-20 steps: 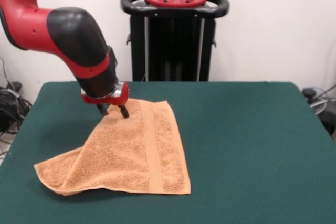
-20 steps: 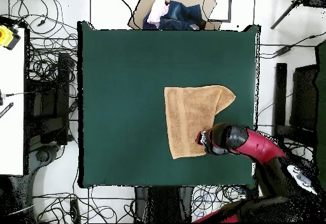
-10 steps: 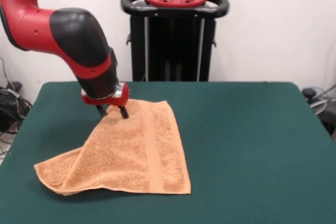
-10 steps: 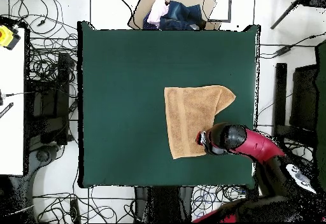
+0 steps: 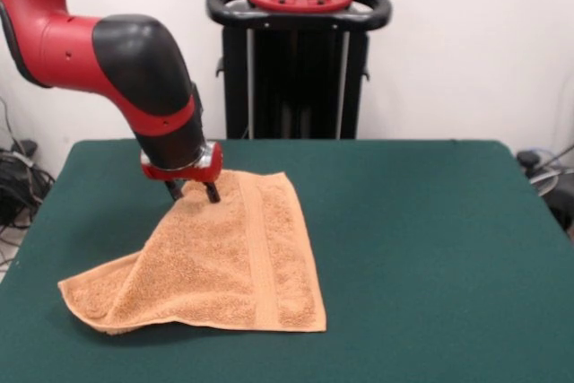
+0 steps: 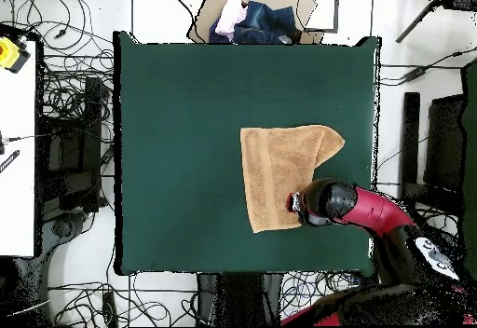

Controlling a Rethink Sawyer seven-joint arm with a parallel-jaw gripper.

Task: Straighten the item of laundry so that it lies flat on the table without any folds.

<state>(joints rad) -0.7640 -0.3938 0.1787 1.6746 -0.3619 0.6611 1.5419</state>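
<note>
the towel [image 5: 215, 262] lies on the table [image 5: 430, 248], toward the 8 o'clock part of the green top in the front view; in the overhead view the towel [image 6: 284, 173] sits toward 3 o'clock on the table [image 6: 177, 138]. it is not flat: in the front view the corner at 8 o'clock is doubled over, so a slanted fold runs up from that corner toward the arm [image 5: 126, 60], and the cloth rises like a shallow tent to its far corner at 11 o'clock. a flat woven band [image 5: 256, 248] runs down the towel from 12 to 6 o'clock, and the 5 o'clock corner lies square on the felt. the gripper [image 5: 195, 191] comes down from the arm onto that raised far corner, its two dark fingers [image 5: 213, 191] a little apart and their tips touching the terry; whether any cloth is pinched between them i cannot tell. in the overhead view the arm [image 6: 359, 208] reaches in from 4 o'clock and its wrist covers the towel's 5 o'clock corner, so the gripper's tips are hidden there. the towel's edge at 9 o'clock looks straight from above, and the corner at 2 o'clock looks rounded off.
</note>
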